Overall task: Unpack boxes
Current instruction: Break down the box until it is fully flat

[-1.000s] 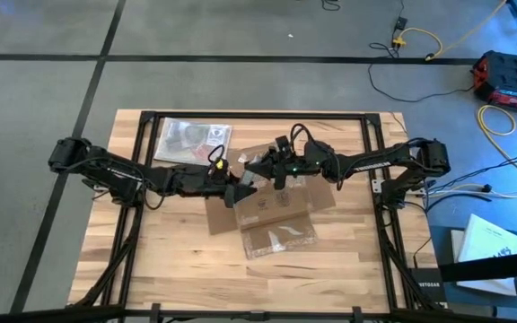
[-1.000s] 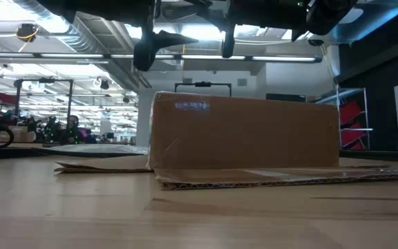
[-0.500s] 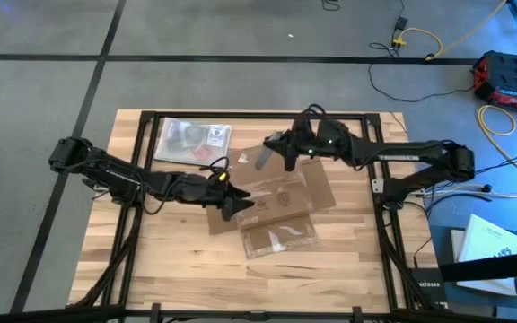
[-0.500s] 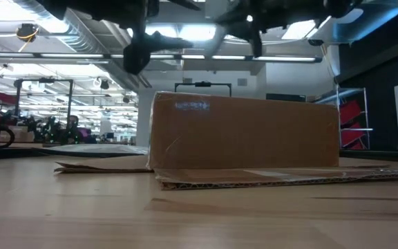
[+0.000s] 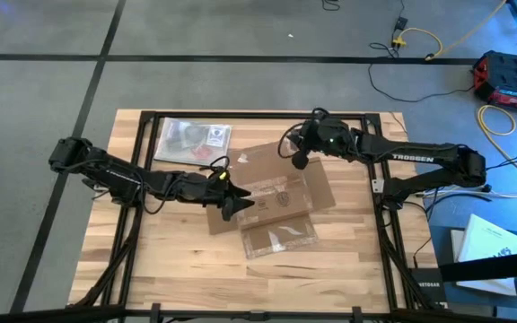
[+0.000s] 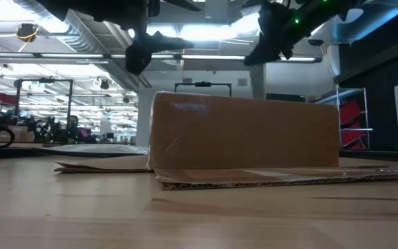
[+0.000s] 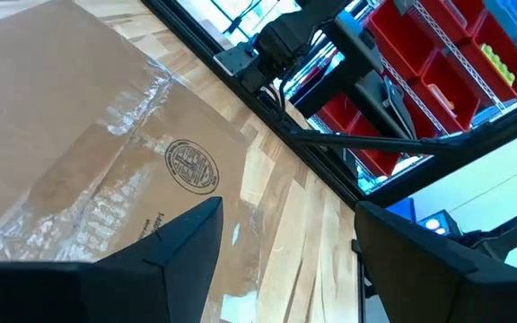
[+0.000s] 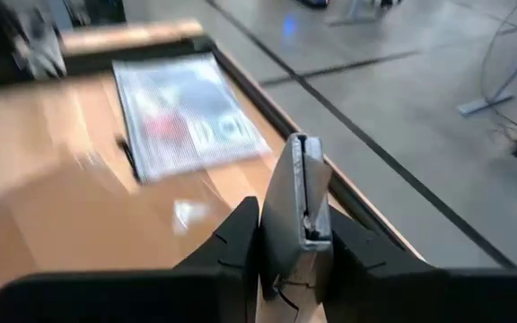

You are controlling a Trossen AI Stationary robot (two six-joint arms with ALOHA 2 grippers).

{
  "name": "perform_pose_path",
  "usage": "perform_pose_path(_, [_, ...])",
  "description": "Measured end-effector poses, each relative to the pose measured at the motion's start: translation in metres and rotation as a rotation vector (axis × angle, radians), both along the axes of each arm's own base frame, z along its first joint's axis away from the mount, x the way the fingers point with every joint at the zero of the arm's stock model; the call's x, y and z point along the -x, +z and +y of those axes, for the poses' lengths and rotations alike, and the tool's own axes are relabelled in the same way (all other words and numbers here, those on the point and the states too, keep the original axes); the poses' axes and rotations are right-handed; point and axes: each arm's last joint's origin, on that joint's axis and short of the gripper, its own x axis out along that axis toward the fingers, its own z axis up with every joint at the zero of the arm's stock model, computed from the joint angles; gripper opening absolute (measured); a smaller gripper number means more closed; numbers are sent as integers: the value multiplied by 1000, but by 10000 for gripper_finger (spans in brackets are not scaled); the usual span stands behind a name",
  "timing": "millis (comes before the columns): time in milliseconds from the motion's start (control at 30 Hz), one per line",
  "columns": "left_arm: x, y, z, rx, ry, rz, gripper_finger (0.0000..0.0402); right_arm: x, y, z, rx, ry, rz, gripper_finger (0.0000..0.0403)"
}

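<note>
The cardboard box (image 5: 272, 199) is lying near the middle of the wooden table (image 5: 178, 269), flaps spread flat, with clear tape strips shining across its top and on the flap nearest the front edge. In the low view the box (image 6: 244, 135) is standing as a brown block on its flattened flaps, with both arms hanging above it.

The left gripper (image 5: 238, 205) is hovering over the left part of the box, its arm reaching in low from the table's left side. In the left wrist view its two dark fingers (image 7: 173, 256) are standing well apart with nothing between them, and a round printed stamp (image 7: 191, 165) is showing on the cardboard beneath, beside a strip of tape.

The right gripper (image 5: 299, 156) is positioned above the far right part of the box, its arm stretching in from the right side. In the right wrist view its fingers (image 8: 232, 247) are clamping a thin grey flat tool (image 8: 296, 202), which is sticking up between them.

Farther back, a clear plastic bag (image 5: 191, 139) holding dark and red items is lying flat near the far left corner of the table, apart from the box.
</note>
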Motion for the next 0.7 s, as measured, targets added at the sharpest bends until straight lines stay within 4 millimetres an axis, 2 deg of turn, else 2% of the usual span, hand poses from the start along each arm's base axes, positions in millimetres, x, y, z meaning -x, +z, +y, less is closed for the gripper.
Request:
perform_pose_path(300, [-2,0,8,-44,-92,9,239,14,-18,-1,144,-55,342,59])
perform_pose_path(467, [-1,-1,8,-64,-165,15,239,23,-23,-2,228,-143,494,59])
perform_pose_path(700, [-1,-1,9,-109,-176,19,239,18,-39,-7,320,-193,671,59])
